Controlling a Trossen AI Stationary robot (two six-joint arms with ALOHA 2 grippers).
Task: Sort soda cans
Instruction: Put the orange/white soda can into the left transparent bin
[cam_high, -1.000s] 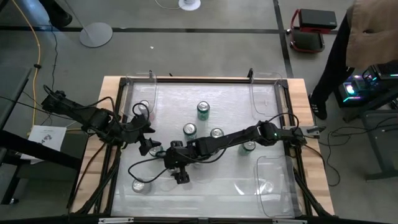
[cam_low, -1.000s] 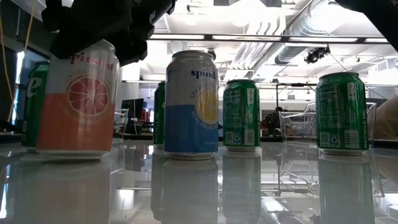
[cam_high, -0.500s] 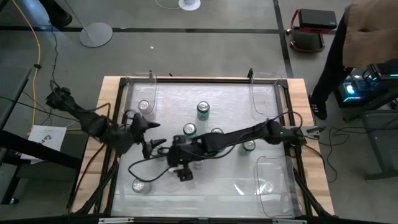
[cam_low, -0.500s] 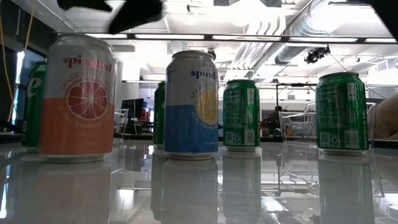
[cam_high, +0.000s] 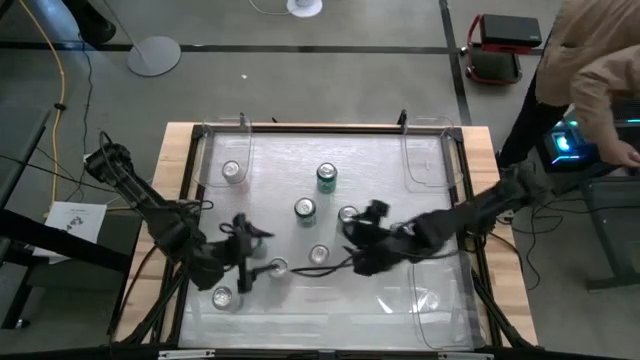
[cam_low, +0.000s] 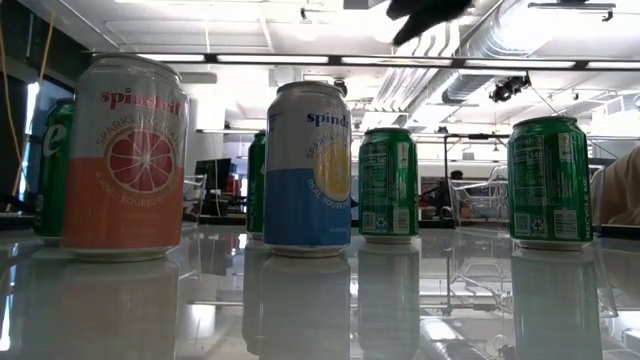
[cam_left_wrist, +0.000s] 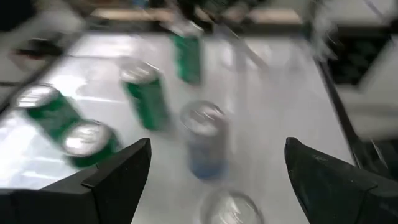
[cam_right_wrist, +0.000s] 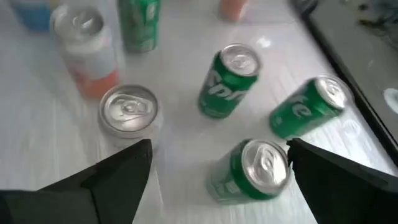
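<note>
Soda cans (cam_high: 327, 178), green-bodied or pale with orange or blue bands, are standing upright with silver tops across the middle of the white desk (cam_high: 440, 215). Left gripper (cam_high: 247, 262) and right gripper (cam_high: 368, 238) are hovering over them, fingers spread and holding nothing. Motion blur is obscuring the labels in the left wrist view.

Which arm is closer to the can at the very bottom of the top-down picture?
The left. Its open gripper hangs right beside that can; the right gripper is past the middle, among other cans.
</note>
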